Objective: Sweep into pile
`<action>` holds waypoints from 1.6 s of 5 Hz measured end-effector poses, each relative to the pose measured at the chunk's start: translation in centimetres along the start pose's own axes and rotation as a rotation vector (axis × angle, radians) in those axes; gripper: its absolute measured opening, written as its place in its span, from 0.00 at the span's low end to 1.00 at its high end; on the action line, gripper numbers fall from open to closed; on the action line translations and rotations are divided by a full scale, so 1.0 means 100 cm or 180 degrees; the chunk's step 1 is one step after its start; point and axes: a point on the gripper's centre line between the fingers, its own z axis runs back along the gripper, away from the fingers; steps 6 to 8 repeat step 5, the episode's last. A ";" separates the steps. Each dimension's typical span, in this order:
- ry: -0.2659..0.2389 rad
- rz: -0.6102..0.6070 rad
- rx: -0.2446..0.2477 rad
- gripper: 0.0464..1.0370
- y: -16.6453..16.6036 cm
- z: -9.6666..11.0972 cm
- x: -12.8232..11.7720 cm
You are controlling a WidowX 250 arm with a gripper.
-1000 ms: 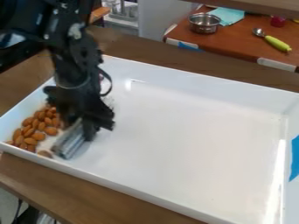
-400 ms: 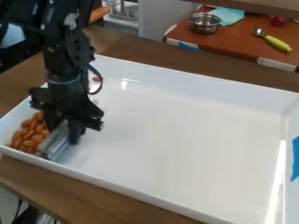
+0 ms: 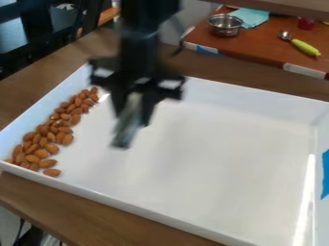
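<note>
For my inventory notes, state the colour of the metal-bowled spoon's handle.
Yellow-green handle, seen best in the camera view.

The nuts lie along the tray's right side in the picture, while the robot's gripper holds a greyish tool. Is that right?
Not quite: the camera view shows the nuts along the left side of the tray, not the right. The gripper does hold a greyish tool.
</note>
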 end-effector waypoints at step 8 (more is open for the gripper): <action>-0.0316 -0.0303 0.0731 0.40 -0.150 -0.032 -0.008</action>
